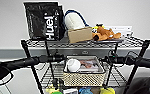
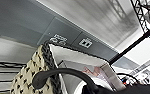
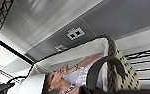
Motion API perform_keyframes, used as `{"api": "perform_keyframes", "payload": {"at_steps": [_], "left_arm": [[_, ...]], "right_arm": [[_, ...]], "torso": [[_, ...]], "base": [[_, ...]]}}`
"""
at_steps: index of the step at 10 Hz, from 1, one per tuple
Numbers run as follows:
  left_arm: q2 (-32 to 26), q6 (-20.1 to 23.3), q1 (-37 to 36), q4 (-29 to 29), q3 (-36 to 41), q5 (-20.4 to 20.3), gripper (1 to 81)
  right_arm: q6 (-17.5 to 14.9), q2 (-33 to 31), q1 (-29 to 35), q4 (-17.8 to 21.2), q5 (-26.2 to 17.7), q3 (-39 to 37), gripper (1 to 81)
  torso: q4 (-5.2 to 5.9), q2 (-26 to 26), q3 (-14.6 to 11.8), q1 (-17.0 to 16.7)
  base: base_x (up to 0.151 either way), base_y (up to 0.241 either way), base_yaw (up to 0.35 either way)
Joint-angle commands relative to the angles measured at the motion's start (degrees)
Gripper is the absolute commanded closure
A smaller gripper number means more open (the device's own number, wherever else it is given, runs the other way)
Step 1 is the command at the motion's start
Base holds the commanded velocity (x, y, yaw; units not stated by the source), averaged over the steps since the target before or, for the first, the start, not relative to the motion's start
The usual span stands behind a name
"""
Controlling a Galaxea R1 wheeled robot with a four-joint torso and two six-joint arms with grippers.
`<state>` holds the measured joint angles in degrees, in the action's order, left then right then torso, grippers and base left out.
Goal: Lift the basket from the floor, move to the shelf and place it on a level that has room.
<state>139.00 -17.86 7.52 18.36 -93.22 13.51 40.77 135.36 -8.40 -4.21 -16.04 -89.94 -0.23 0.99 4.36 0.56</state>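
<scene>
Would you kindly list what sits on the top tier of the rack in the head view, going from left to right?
Black Huel bag → white rounded object with a blue band → brown cardboard box → orange plush toy.

Count: 1 basket (image 1: 84,75), 1 white ball (image 1: 73,65) in it, 1 Huel bag (image 1: 44,21), 1 cardboard box (image 1: 79,34), 1 shelf (image 1: 131,43).
</scene>
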Motion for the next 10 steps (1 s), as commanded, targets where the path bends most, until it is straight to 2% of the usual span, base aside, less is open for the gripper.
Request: {"api": "perform_keyframes", "payload": {"at_steps": [1, 6, 10], "left_arm": [[4.45, 0.98, -12.13, -1.04, -3.81, -2.52, 81.1], [10.16, 0.81, -11.69, -0.87, -12.51, -2.7, 81.1], [9.73, 0.72, -11.69, -0.96, -13.3, -1.56, 81.1]], "right_arm": [[0.46, 0.64, 12.39, -0.36, 5.58, -1.89, 81.1], [0.46, 4.85, 11.25, -0.45, 5.14, -8.39, 81.1], [0.46, 5.38, 8.43, -0.36, 6.11, -9.19, 81.1]], "torso": [[0.0, 0.0, 0.0, 0.0], [0.0, -0.05, 0.0, 0.04], [0.0, -0.05, 0.0, 0.06]], "base": [[0.0, 0.0, 0.0], [0.0, 0.0, 0.0], [0.0, 0.0, 0.0]]}}
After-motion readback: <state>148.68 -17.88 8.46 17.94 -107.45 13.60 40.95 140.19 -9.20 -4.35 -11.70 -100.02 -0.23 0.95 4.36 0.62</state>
